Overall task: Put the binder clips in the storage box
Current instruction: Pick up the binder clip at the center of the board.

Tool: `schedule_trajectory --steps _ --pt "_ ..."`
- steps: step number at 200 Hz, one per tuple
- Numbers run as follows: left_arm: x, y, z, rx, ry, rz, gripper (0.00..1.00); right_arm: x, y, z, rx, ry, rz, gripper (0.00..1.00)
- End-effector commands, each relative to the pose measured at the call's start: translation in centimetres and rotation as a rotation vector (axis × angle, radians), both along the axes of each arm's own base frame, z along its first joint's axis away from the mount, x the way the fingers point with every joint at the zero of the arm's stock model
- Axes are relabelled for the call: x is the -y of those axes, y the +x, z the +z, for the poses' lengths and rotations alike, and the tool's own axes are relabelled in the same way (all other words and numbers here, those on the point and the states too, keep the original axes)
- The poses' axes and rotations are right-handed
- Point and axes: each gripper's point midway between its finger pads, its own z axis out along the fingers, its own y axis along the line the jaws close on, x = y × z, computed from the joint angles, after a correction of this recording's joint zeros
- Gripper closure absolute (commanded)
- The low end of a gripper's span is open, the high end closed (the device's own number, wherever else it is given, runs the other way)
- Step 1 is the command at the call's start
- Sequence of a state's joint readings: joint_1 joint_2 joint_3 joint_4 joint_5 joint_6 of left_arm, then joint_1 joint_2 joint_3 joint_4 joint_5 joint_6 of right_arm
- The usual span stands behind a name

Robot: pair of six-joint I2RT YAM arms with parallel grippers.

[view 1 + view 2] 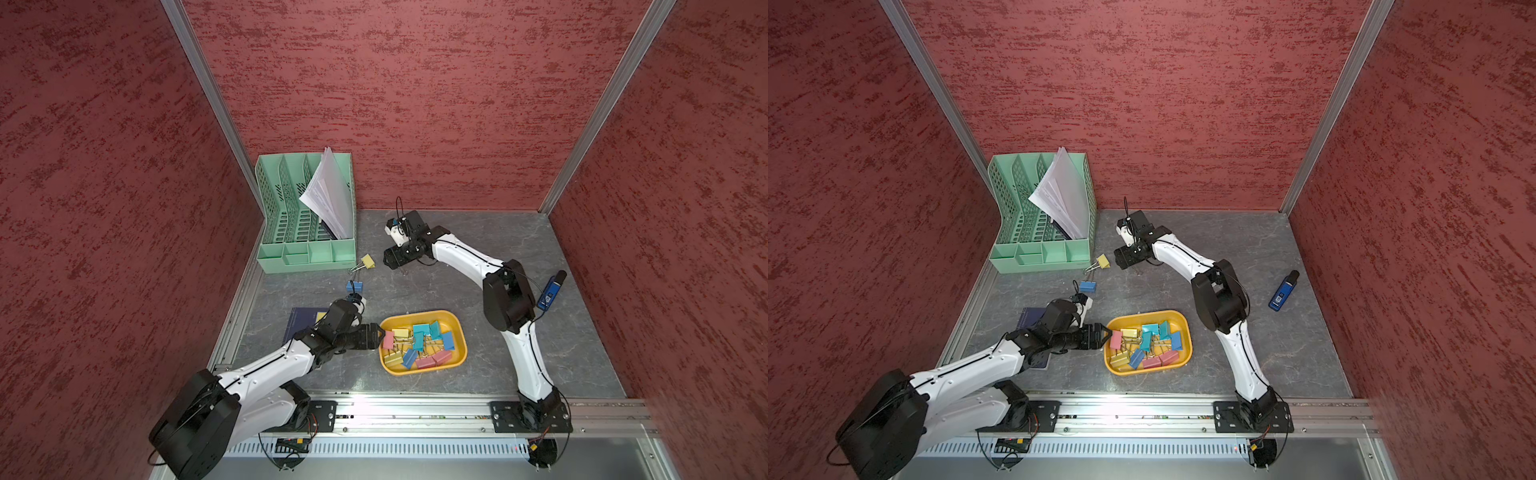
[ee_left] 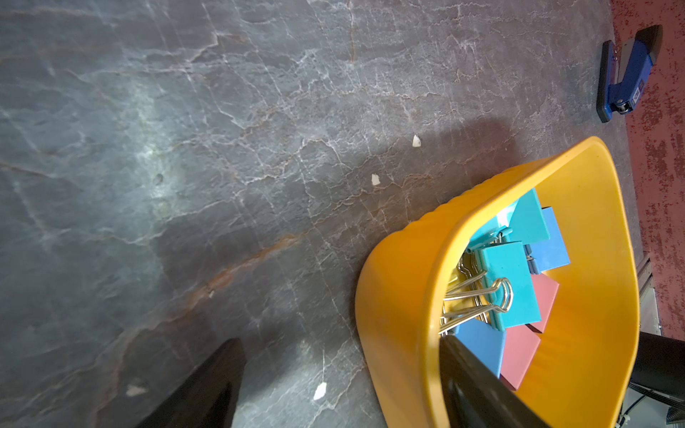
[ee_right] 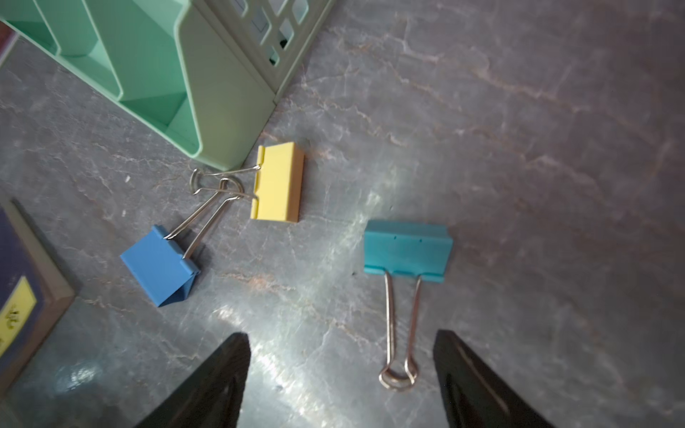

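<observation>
**Far left.** The green file organizer [image 1: 307, 255] stands in the back corner and the notebook [image 1: 301, 318] lies partly under your left arm. Neither belongs to the job.

**Loose clips.** The blue clip [image 1: 354, 286] and the yellow clip [image 1: 368, 261] lie on the worktop [image 1: 457, 257]. The yellow one is just beside the organizer's front corner. In the right wrist view their wire handles overlap. You cannot tell from here whether they are hooked together.

**Left pincer** [image 1: 378, 333]. It is wide open and holds nothing. It sits at the left rim of the storage box [image 1: 411, 318], with one finger [image 2: 474, 381] over the inside and the other over bare worktop outside.

**Right pincer** [image 3: 341, 333]. The jaws are apart and grip nothing, over the worktop behind the box. The teal clip [image 3: 407, 246] lies flat and free. Its handle loop is between the fingers and its body is ahead of them. The top views hide it almost entirely under the pincer.

**Box.** The heap of clips [image 1: 419, 345] is inside.

**Far right.** Leave the stapler [image 1: 549, 293] where it is.

**Judgement.**
- The step in hand looks like the pick of the teal clip.
- Most of the task appears done, with three clips outstanding.
- Next, either close on the wire handles or advance and take the body.
- The handles are thin, so the clip may swing or slip.
- Then lift, carry over the box and release above the heap.
- Clear your left arm from the rim first, or the two arms may meet there.
- Expect the blue and yellow clips to drag each other.
</observation>
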State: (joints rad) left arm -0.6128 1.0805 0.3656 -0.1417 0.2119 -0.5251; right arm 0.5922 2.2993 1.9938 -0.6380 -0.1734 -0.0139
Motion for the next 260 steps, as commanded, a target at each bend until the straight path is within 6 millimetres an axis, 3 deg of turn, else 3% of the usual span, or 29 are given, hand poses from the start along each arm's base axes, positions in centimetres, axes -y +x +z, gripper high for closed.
schedule_trajectory --steps 1,69,149,175,196,223,260 --pt "-0.1 -0.3 -0.3 -0.004 0.019 -0.017 0.15 0.8 1.1 -2.4 0.050 -0.142 0.056 0.11" --pt "-0.1 -0.3 -0.4 -0.006 0.021 -0.016 0.15 -0.2 2.9 -4.7 0.048 -0.173 0.081 0.07" --pt "-0.1 -0.3 -0.4 -0.006 0.022 -0.015 0.15 0.5 4.3 -6.7 0.037 -0.205 0.045 0.08" --pt "-0.2 -0.3 -0.4 -0.007 0.023 -0.013 0.14 0.3 4.4 -6.9 0.029 -0.199 0.048 0.15" --pt "-0.2 -0.2 -0.4 -0.006 0.023 -0.012 0.14 0.6 4.4 -6.9 0.030 -0.211 0.032 0.31" --pt "-0.1 -0.3 -0.4 -0.007 0.024 -0.014 0.14 0.9 4.6 -5.2 0.071 -0.196 0.000 0.46" --pt "-0.1 -0.3 -0.4 -0.006 0.024 -0.015 0.15 1.4 2.6 -0.2 0.129 -0.129 -0.033 0.49"
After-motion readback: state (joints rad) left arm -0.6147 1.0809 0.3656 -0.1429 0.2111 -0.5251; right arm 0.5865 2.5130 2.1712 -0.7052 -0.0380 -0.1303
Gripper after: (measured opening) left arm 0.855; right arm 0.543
